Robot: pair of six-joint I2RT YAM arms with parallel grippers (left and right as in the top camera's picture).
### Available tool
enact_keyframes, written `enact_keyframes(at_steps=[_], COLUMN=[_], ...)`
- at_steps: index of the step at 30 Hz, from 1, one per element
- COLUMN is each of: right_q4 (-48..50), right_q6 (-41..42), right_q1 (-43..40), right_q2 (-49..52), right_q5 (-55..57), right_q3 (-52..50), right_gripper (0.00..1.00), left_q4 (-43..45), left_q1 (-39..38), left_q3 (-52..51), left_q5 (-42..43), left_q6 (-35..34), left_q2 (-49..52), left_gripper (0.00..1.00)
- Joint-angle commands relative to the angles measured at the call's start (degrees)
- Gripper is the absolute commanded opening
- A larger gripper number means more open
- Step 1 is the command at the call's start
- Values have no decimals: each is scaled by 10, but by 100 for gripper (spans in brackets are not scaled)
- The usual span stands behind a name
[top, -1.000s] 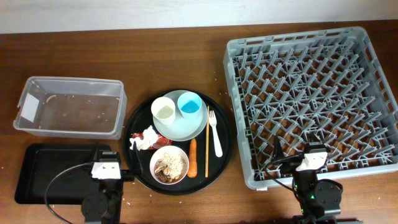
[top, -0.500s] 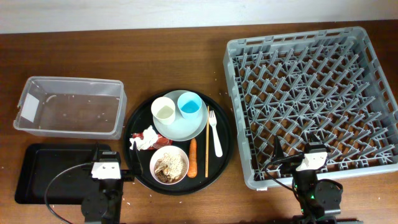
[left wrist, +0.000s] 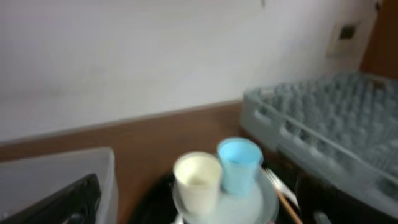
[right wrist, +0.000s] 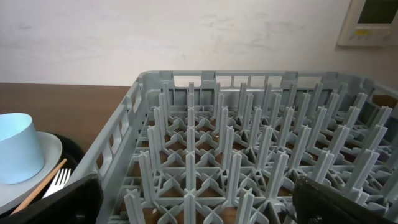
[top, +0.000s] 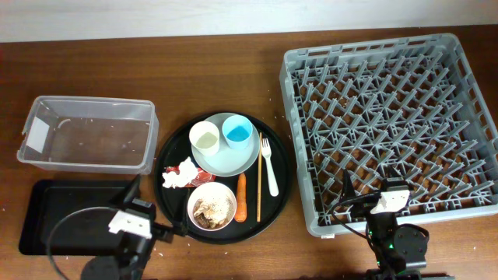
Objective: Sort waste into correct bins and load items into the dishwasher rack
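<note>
Our left gripper [left wrist: 199, 200] stands wide open with nothing between its fingers, low in the overhead frame beside the shallow black tray [top: 62, 214]. Our right gripper [right wrist: 196, 190] is just as wide and empty, at the lower edge of the dishwasher rack [top: 389, 117]. Everything to be sorted sits on the round black tray [top: 173, 152] in the middle.

The crumpled tissue [top: 177, 174] and red wrapper [top: 199, 174] lie up and to the right of the left gripper, the nearer arm, and the clear tub [top: 85, 132] sits above it. We judge this waste the likely first pick. The carrot [top: 241, 197], chopstick [top: 259, 173] and fork [top: 268, 165] all run top to bottom on the tray's right side.

Overhead gives us the whole layout, including the bowl [top: 191, 202] of rice and scraps. The blurred left wrist view shows the cream cup [left wrist: 197, 180] and blue cup [left wrist: 239, 163] upright on the plate [left wrist: 264, 199]; tissue and wrapper fall below its edge. The right wrist view adds the rack's upright pegs, nothing loaded.
</note>
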Motion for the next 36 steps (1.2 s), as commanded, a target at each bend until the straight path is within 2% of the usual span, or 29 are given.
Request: enact_keyframes(at_steps=[1, 3, 4, 6, 10, 11, 12, 14, 15, 21, 23, 25, 31, 36], right_q4=[-3, -3, -3, -3, -3, -3, -3, -2, -3, -3, -2, -3, -3, -2], right_q6=[3, 3, 3, 3, 3, 3, 3, 3, 3, 3, 3, 3, 3, 3], right_q1=[3, 3, 3, 3, 3, 3, 3, 3, 3, 3, 3, 3, 3, 3], right_q2=[-3, -3, -3, -3, -3, -3, -3, -3, -3, -3, -3, -3, -3, -3], right_q5=[5, 5, 5, 5, 5, 5, 5, 5, 5, 5, 5, 5, 5, 5], right_q3=[-3, -3, -3, -3, -3, -3, -3, -3, -3, -3, -3, -3, -3, -3], right_gripper=[99, 99, 99, 99, 99, 99, 99, 99, 98, 99, 99, 99, 99, 99], left_q4=[-64, -172, -264, -392, -434, -436, -447, -484, -502, -519, -521, -522, -483, -452], left_q1=[2, 2, 2, 2, 2, 2, 2, 2, 2, -16, -49, -69, -78, -88], left_q3=[128, 264, 364, 501, 536, 536, 535, 533, 532, 532, 528, 526, 523, 522], left_q5=[22, 22, 22, 24, 22, 21, 12, -71, -96, -106, -116, -184, -189, -182], left_q6=[-4, -2, -2, -2, -2, -2, -4, -46, -46, -46, -57, -95, -95, -94], left_q2=[55, 167, 256, 390, 468, 481, 493, 525, 549, 666, 717, 754, 870, 904], left_gripper=[99, 99, 99, 99, 99, 56, 34, 19, 17, 18, 28, 36, 37, 41])
